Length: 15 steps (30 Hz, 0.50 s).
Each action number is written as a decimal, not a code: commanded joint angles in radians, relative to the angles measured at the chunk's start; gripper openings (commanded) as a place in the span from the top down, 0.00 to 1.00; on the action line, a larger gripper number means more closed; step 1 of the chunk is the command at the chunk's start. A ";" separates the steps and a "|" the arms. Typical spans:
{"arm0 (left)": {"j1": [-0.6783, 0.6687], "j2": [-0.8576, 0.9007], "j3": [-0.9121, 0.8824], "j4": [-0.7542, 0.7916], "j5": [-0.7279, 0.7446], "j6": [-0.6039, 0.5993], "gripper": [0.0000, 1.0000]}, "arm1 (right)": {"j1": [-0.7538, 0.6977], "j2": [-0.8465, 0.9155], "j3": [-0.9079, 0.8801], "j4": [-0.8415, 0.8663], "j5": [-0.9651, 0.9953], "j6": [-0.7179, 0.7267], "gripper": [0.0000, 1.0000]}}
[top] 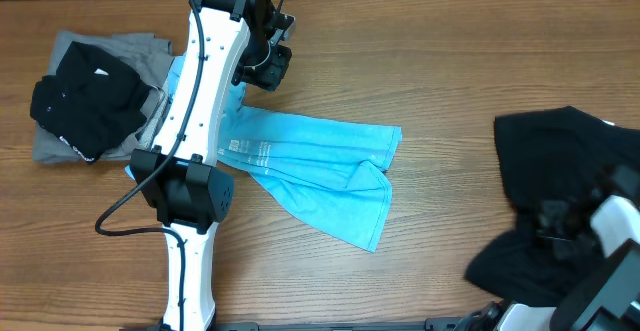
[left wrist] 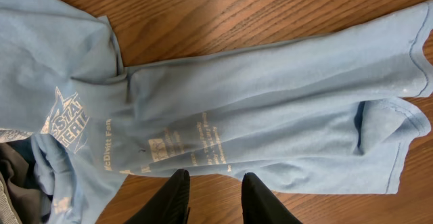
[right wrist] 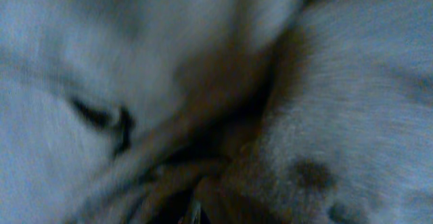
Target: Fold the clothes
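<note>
The sky-blue T-shirt (top: 312, 163) lies partly folded and rumpled at the table's middle, its white print facing up (left wrist: 169, 146). My left gripper (left wrist: 215, 183) hovers over bare wood just off the shirt's edge, its black fingers (left wrist: 177, 191) apart with nothing between them. From overhead the left gripper (top: 268, 63) sits above the shirt's upper left part. A black T-shirt (top: 560, 191) is bunched at the right, and my right gripper (top: 555, 217) is buried in it. The right wrist view is filled with blurred dark cloth (right wrist: 325, 116), and its fingers cannot be made out.
A black shirt (top: 85, 101) lies on a grey one (top: 135, 51) at the far left. The white left arm (top: 195, 121) crosses the left side of the table, with a black cable (top: 125, 216) looping beside it. Wood (top: 450, 61) shows between the piles.
</note>
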 commanded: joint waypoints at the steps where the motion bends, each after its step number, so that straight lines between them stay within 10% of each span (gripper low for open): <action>1: 0.000 -0.028 0.023 -0.002 -0.009 -0.006 0.70 | -0.141 0.047 0.052 0.013 0.188 0.040 0.84; 7: 0.001 -0.028 0.023 0.000 -0.009 -0.006 0.70 | -0.241 0.047 0.251 -0.013 0.240 -0.027 0.83; 11: 0.001 -0.028 0.023 0.000 -0.009 -0.006 0.69 | -0.237 0.047 0.346 -0.072 -0.002 -0.104 0.54; 15: 0.001 -0.028 0.023 -0.002 -0.009 -0.006 0.69 | -0.177 0.047 0.370 -0.144 -0.201 -0.187 0.52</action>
